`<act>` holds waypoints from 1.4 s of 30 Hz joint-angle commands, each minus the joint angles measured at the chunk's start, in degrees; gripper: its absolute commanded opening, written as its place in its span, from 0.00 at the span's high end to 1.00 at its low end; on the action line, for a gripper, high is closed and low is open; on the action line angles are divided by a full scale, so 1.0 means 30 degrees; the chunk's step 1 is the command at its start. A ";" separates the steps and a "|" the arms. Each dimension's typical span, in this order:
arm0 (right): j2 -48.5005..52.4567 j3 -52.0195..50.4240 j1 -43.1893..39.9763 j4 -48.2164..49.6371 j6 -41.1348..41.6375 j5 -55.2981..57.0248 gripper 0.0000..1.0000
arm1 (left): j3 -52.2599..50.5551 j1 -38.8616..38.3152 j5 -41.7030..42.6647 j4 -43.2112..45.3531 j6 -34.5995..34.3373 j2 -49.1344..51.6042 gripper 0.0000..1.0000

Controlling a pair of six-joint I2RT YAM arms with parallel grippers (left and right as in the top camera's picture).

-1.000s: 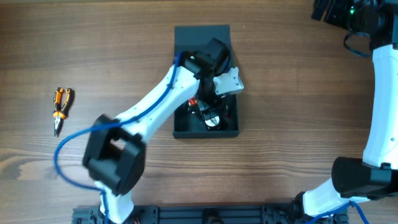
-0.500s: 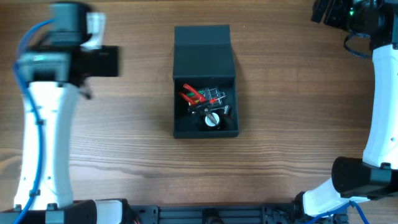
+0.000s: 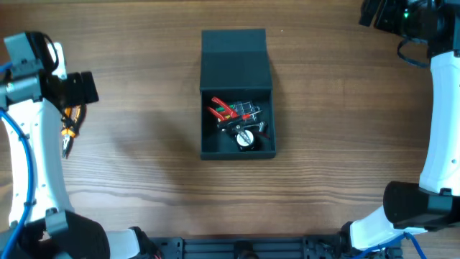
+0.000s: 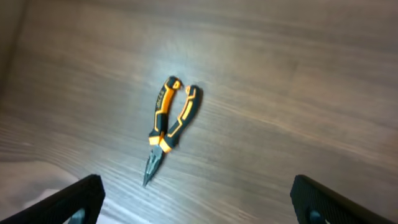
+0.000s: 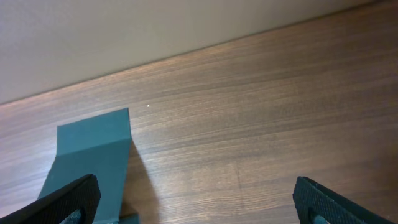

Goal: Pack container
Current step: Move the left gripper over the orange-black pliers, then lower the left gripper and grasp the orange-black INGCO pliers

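teal-grey container [image 3: 236, 57], orange-and-black pliers [image 4: 166, 127], brown table [image 3: 345, 144].

The left hand [image 3: 80, 88] is hovering at the far left, fingers spread wide and empty; the right hand [image 3: 375, 13] is hanging far right, likewise spread

Robotics lab bench, by the look of it: bare wood-grain worktop [image 3: 345, 144], one white robot arm [image 3: 36, 165] up the left edge, a second arm [image 3: 438, 129] down the right, black mounting rail [image 3: 244, 250] along the bottom, orange-handled pliers [image 4: 166, 127] lying loose, and a plain pale wall [image 5: 124, 31] behind.
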 commanded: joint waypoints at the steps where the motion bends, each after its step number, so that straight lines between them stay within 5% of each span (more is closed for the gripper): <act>1: 0.0240 -0.0044 -0.0007 -0.0029 -0.0262 -0.0160 0.00 | -0.2237 0.0874 0.0641 0.1202 0.0466 0.0073 0.00; 12: 0.0240 -0.0044 -0.0007 -0.0532 -0.0262 -0.0087 0.00 | -0.4102 0.2681 0.1763 0.2769 0.3490 0.1486 0.00; 35: 0.0240 -0.0044 -0.0007 -0.1625 -0.0248 -0.0087 0.00 | -0.4095 0.4233 0.3220 0.8182 0.5027 0.6543 0.00; 42: 0.0240 -0.0044 -0.0007 -0.1756 -0.0248 -0.0087 0.00 | -0.4095 0.4940 0.5661 0.8386 0.4940 0.7191 0.00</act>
